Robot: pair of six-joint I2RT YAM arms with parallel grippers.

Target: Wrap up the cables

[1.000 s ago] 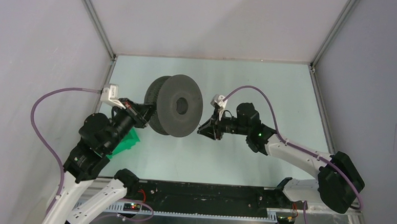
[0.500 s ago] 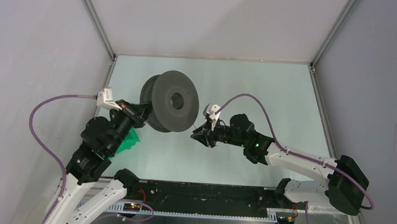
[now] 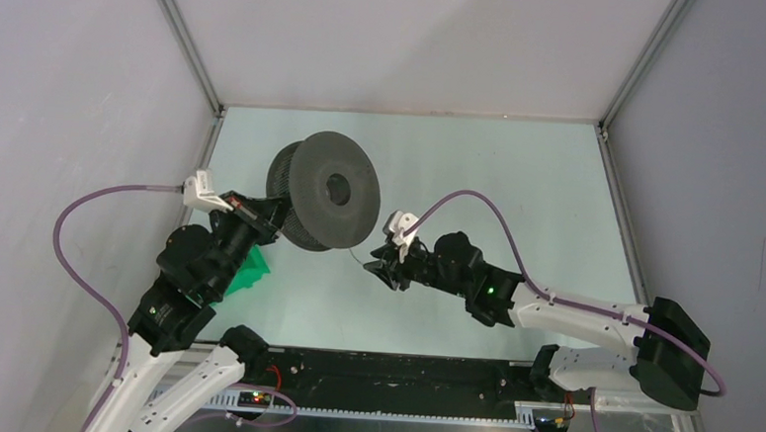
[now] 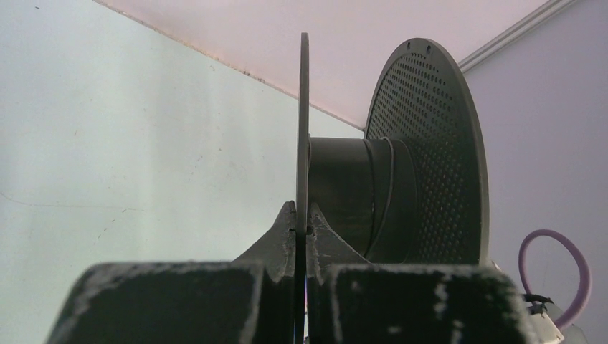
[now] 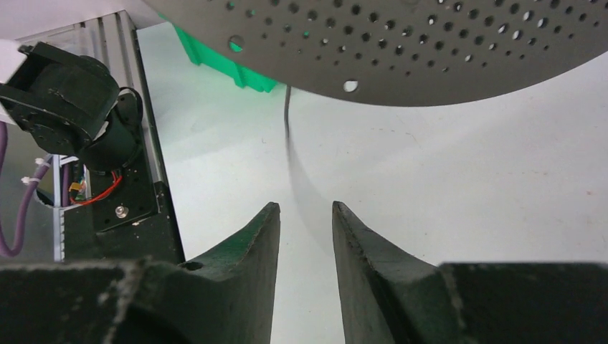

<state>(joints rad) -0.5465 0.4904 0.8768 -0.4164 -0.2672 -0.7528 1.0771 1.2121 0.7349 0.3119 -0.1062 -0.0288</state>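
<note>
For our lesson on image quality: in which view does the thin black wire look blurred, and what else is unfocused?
Right wrist view: the wire smears into a grey streak near the right pincer. Left wrist view: the near part of the left pincer is blurred, the spool crisp. Top view: evenly lit.

Table top: pale mint-green sheet [image 3: 519,184] filling the middle of the top view; the left wrist view shows faint scratches on it.
Back wall: plain white panel [image 3: 408,39], upper frame.
Side walls: grey-lilac left wall [image 3: 58,110] and right wall [image 3: 729,145].
Corner posts: metal left post [image 3: 182,39] and right post [image 3: 642,63], slanting down to the table's far corners.
Near edge: black rail [image 3: 400,375], with a white slotted duct [image 3: 398,413] below it.
Light: soft and even, with faint shadows.
</note>
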